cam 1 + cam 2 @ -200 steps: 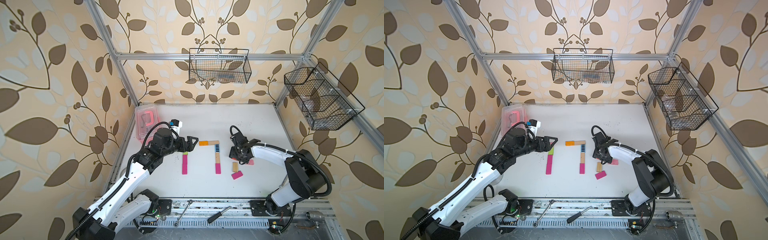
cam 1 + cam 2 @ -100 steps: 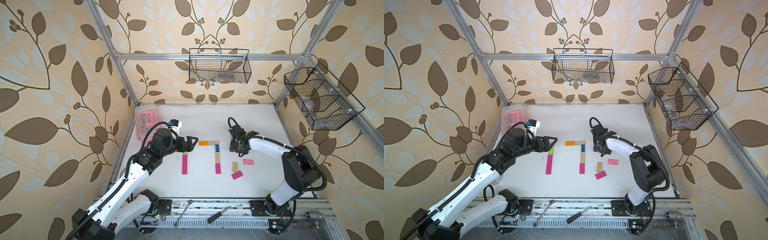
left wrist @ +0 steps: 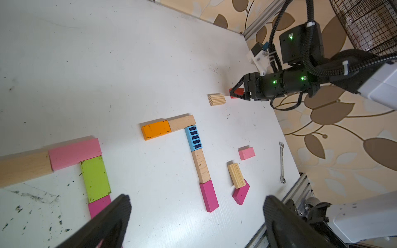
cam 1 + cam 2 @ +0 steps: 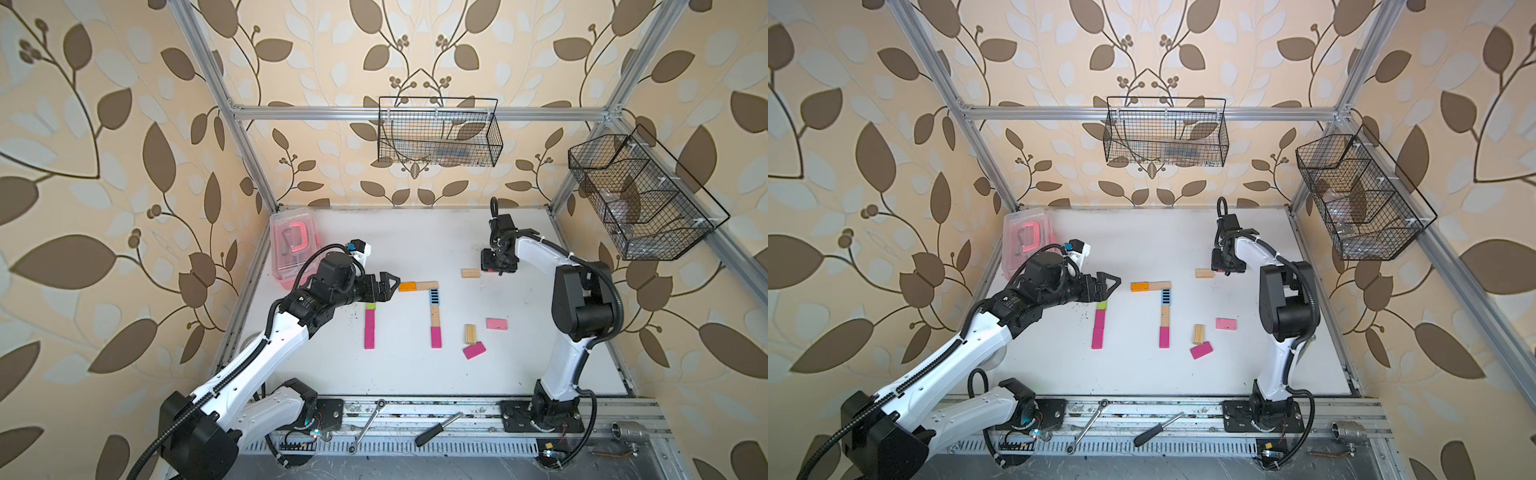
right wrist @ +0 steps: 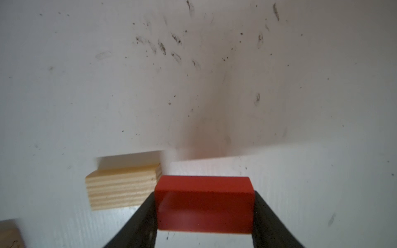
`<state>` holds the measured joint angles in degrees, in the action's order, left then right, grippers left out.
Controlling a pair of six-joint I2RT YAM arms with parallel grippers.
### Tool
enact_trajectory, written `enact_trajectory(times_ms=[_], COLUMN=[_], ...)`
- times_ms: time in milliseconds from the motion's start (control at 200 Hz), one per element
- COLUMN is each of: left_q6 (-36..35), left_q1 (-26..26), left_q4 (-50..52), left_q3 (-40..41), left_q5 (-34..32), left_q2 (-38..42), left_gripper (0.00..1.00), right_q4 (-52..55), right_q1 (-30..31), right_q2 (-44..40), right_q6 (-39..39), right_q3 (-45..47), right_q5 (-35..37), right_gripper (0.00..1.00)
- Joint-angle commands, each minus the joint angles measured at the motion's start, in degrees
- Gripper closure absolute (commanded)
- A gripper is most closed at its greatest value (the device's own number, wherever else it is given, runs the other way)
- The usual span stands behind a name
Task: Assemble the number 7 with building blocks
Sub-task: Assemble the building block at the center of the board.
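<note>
- Clamping the red rectangular wooden block (image 5: 204,210) between its two fingers, your right gripper (image 5: 204,193) sits low over the far part of the white table (image 4: 415,374). I cannot tell whether the block rests on the surface.
- The red block lies just beside a pale plywood block (image 5: 123,186), nearly end to end, so you appear to be laying the top bar of another seven.
- Next, square it against the plywood, let go, and lift straight up so nothing drags.
- The stem then calls for the loose pieces nearer you: a pale pink block (image 4: 496,323), a second plywood block (image 4: 470,334) and a magenta block (image 4: 474,350).
- Your left gripper (image 4: 392,288) hangs with jaws wide apart and empty, near a lime green block (image 3: 95,178). Keep it clear of the seven topped by the orange block (image 3: 155,129).
</note>
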<state>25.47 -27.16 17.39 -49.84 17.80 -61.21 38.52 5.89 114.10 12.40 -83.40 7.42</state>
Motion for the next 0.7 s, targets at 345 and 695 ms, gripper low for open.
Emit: enact_trajectory(times_ms=[345, 695], left_q6=[1.5, 2.2], left_q1=[-2.1, -5.2], left_q4=[-6.9, -11.6], left_q3=[-7.5, -13.7], left_q5=[3.6, 5.4], left_q2=[-12.0, -26.7], left_gripper=[0.01, 0.01], right_q4=[3.1, 0.9], right_q1=[-3.3, -4.9], right_q2=[4.9, 3.7], right_q6=[-7.0, -7.5], right_q3=[-3.8, -2.9], right_q5=[-6.2, -13.6], right_gripper=[0.32, 0.27])
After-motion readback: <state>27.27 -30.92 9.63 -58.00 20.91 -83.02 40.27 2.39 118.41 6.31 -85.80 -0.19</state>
